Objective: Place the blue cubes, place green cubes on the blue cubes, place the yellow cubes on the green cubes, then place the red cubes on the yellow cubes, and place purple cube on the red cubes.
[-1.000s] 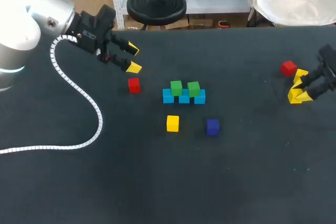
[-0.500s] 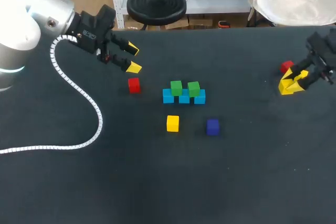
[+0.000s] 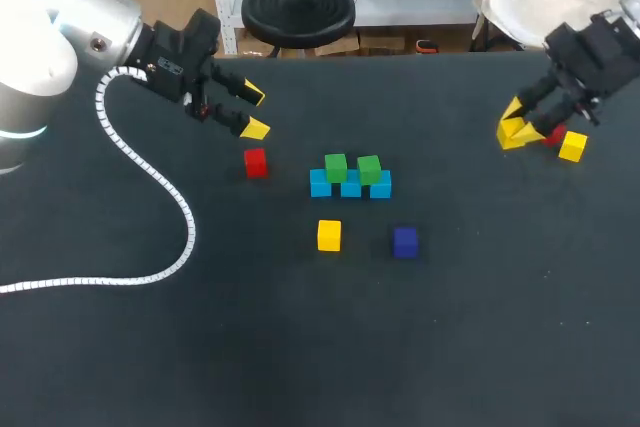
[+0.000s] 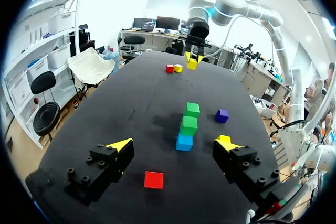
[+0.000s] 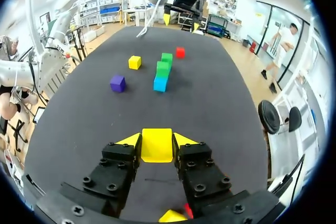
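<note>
1. Forming a short row on the dark table (image 3: 300, 347), three blue cubes (image 3: 350, 186) lie side by side with small gaps between them; every place below is given from this row.
2. Two green cubes (image 3: 336, 167) sit on top of the row, each across a gap between two blue ones, with a narrow gap between the pair.
3. On the robot's side of the row, a yellow cube (image 3: 329, 235) rests on the table near the row's left end. A purple cube (image 3: 404, 241) rests near its right end, and both are clear of the row.
4. A red cube (image 3: 255, 162) lies on the table just left of the row, not touching it.
5. The left gripper (image 3: 254, 112) hangs left of the row, out past that red cube. Its fingers are spread wide with nothing between them. In the left wrist view the red cube lies on the table between and below the tips, with the row straight ahead.
6. The right gripper (image 3: 517, 125) is well off to the right of the row, toward the table's far side. Its fingers are clamped from two sides on a second yellow cube (image 5: 157, 146).
7. Still farther right of the row, beside that gripper, a third yellow cube (image 3: 572, 146) and a second red cube (image 3: 553, 135) lie on the table close together. The red one is mostly hidden by the gripper, so whether they touch cannot be told.
</note>
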`<state>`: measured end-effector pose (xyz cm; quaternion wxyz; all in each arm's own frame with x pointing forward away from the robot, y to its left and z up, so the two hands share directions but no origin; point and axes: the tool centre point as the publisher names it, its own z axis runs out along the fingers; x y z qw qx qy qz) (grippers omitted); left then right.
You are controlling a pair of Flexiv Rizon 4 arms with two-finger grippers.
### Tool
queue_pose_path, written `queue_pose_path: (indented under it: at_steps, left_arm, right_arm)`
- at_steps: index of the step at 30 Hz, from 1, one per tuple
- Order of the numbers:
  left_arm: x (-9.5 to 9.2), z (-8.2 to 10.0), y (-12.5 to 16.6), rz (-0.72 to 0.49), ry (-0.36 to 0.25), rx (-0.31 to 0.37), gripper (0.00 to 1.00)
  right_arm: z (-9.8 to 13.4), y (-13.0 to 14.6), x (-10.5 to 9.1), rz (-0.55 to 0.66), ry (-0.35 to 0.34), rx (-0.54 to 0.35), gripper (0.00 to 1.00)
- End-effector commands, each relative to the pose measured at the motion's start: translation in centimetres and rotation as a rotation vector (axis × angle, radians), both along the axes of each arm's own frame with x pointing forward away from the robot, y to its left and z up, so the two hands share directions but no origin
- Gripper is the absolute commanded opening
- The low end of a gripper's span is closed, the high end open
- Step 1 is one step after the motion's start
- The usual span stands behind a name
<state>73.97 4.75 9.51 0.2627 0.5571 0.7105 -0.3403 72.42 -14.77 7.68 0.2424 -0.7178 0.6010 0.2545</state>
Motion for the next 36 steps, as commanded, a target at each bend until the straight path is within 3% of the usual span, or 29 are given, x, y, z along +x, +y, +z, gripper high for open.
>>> queue_pose_path:
  at_steps: [1,33,36]
  left_arm:
    - [0.2,0.0,0.0,-0.003,0.003,0.002,1.00]
    - [0.2,0.0,0.0,-0.003,0.003,0.002,1.00]
    - [0.2,0.0,0.0,-0.003,0.003,0.002,1.00]
  right_arm:
    - [0.6,1.0,0.9,0.023,0.007,-0.007,0.00]
    - [0.6,1.0,0.9,0.023,0.007,-0.007,0.00]
    - [1.7,3.3,2.8,0.037,-0.017,0.014,0.00]
